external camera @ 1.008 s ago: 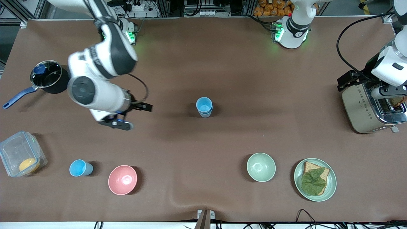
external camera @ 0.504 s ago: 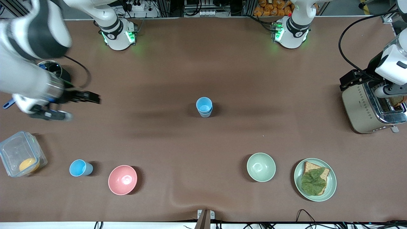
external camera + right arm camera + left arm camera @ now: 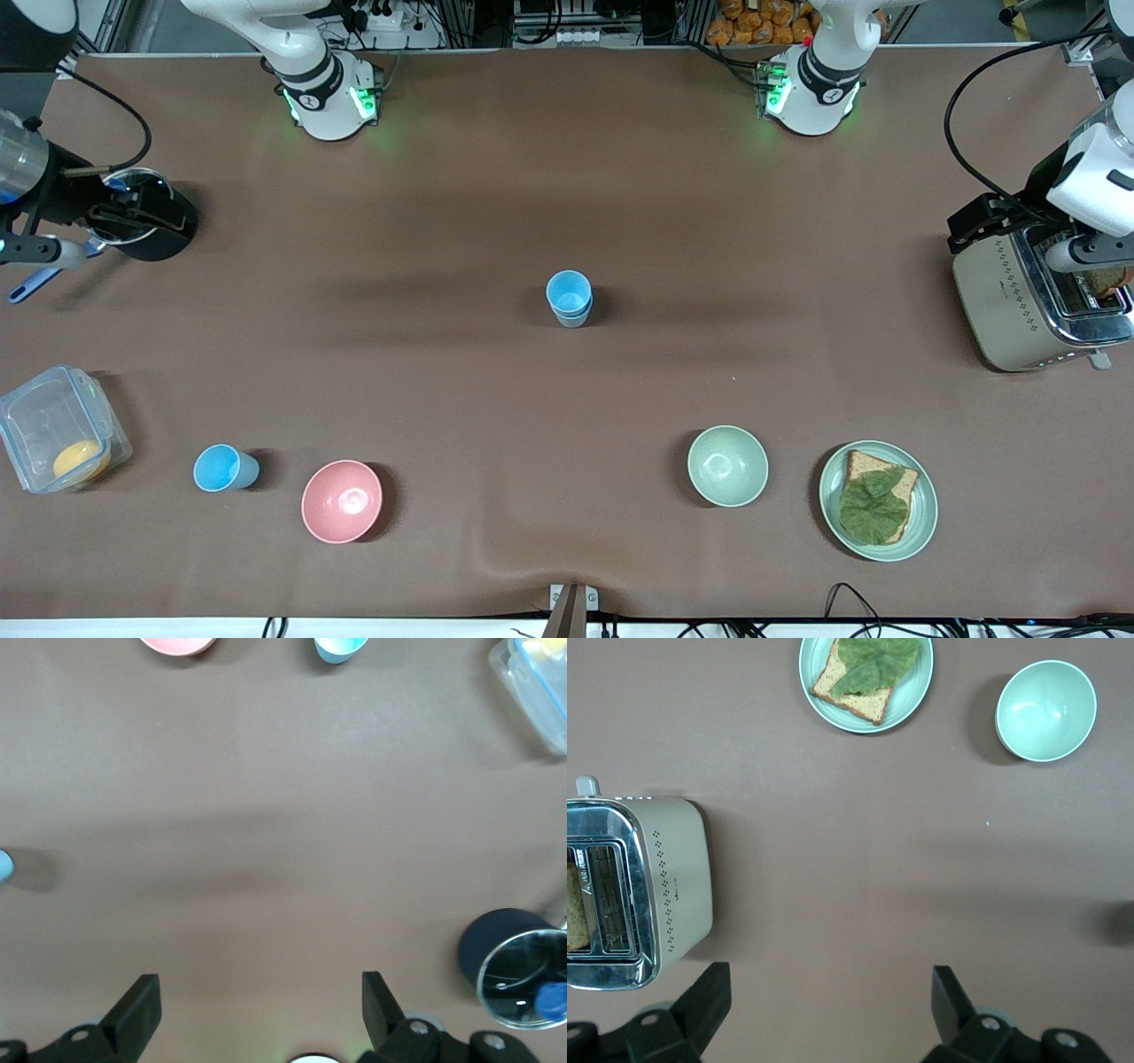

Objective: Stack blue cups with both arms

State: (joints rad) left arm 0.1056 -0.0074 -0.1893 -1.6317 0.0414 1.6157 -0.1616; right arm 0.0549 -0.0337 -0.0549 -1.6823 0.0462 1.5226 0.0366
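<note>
The two blue cups [image 3: 569, 298] stand nested one in the other at the middle of the table, with no gripper near them. Only an edge of the stack [image 3: 3, 865] shows in the right wrist view. My right gripper [image 3: 133, 217] is open and empty over the black pot at the right arm's end of the table; its jaws [image 3: 257, 1001] are spread wide over bare cloth. My left gripper [image 3: 982, 221] is open and empty above the toaster at the left arm's end; its jaws [image 3: 828, 992] are spread wide too.
A black pot [image 3: 146, 221] with a blue handle, a clear container [image 3: 58, 439], a sky-blue cup [image 3: 221, 468] and a pink bowl [image 3: 342, 501] are toward the right arm's end. A green bowl [image 3: 727, 465], a plate with toast [image 3: 877, 501] and a toaster [image 3: 1032, 301] are toward the left arm's end.
My right arm has swung away from the table's middle to the right arm's end and now hangs over the pot. The left arm has hardly moved. The cups have not moved.
</note>
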